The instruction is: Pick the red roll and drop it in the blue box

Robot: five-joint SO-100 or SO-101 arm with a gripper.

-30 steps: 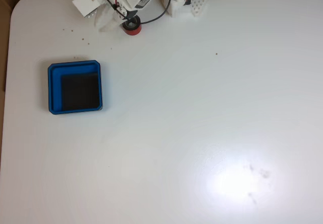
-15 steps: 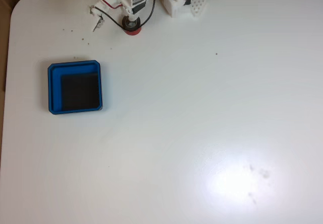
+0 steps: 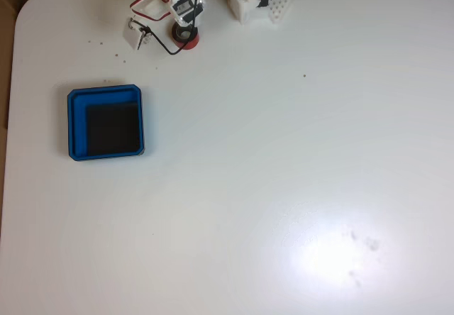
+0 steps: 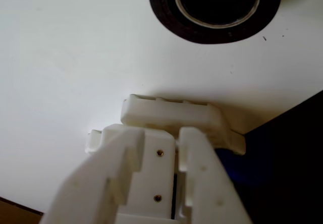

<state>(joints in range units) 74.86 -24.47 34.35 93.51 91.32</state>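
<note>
Jaws on the white plastic gripper rise from the bottom edge of the wrist view, and their 2 white fingers sit apart with a clear gap between them, nothing held; they look partly open. A white ribbed block lies across the fingertips, just above the tabletop.

Ahead of the fingertips in the wrist view, the small red roll of tape lies flat on the smooth white tabletop, its dark grey ring face turned up and its pale core edge showing around a dark centre; it is cut off by the top edge and sits apart from the gripper. A dark area fills the lower right corner of that view.

From the fixed view, the roll sits near the top edge of the tabletop, with white arm parts and red and black wires directly over and beside it, so the gripper itself cannot be made out there. The arm's white base stands just to its right. The shallow square blue box with a black inner floor rests well apart from the roll, lower and further left.
</note>
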